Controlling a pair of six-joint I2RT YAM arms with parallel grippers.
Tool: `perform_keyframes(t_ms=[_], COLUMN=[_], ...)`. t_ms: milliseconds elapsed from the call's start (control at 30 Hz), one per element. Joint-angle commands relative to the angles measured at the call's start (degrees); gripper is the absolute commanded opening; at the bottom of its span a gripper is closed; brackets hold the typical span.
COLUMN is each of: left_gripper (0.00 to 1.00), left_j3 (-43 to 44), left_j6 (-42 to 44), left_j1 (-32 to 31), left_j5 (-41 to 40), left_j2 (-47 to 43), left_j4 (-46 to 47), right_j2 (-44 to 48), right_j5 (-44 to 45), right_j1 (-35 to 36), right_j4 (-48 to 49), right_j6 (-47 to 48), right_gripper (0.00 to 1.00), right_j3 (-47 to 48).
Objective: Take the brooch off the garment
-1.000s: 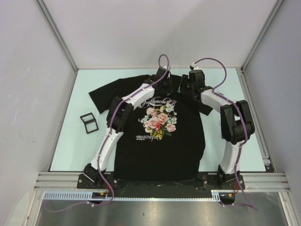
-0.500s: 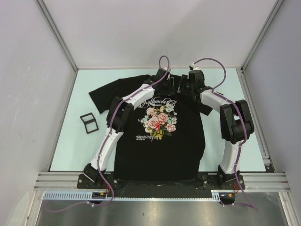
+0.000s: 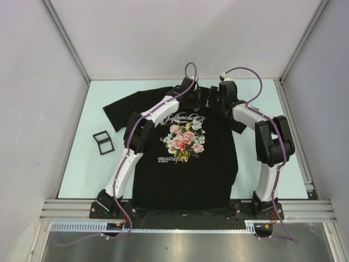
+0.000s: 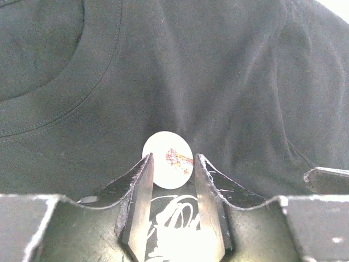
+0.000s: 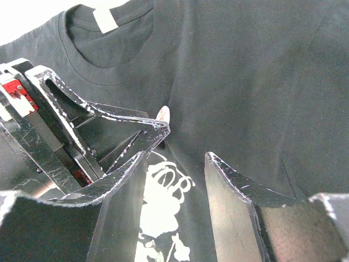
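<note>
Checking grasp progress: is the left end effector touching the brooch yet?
Cannot tell. In the left wrist view the left end effector flanks the brooch and overlaps its edges, but depth hides any contact.

- A black double-loop frame (image 3: 103,142) lies flat near the left edge of the desk (image 3: 82,174).
- The desk surface is pale mint, enclosed by white walls (image 3: 163,38).
</note>
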State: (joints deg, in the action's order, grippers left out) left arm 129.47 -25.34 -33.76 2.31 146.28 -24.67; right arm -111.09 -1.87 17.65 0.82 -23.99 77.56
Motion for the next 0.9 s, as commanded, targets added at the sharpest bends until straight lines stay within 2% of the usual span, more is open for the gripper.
perform_keyframes(t_ms=[0,100,267,400,567,867], left_gripper=[0.45,0.62,0.64,0.55,0.53,0.39], left_j3=[2.63,2.98,4.30,6.14,7.64,7.55], left_j6=[1.35,1.52,1.17,0.91,0.73,0.82], left_j1=[-0.26,-0.26,-0.26,-0.26,-0.34,-0.26], left_j5=[0.86,1.64,1.47,1.12,1.30,1.91], left_j2=[-0.56,-0.12,1.11,2.61,3.75,3.58], left_j4=[-0.12,-0.56,-1.70,-2.75,-3.99,-3.72], right_j2=[-0.53,-0.53,-0.45,-0.27,-0.27,-0.27], right_j5=[-0.15,-0.33,-0.24,0.02,-0.06,0.11], right_j1=[-0.07,0.02,0.02,-0.16,-0.16,-0.16], right_j4=[2.17,2.17,2.17,1.99,1.91,1.99], right_j6=[-0.53,-0.45,-0.36,-0.27,-0.18,-0.09], right_gripper=[0.51,0.51,0.51,0.51,0.51,0.51], right_j3=[0.22,0.22,0.22,0.22,0.22,0.22])
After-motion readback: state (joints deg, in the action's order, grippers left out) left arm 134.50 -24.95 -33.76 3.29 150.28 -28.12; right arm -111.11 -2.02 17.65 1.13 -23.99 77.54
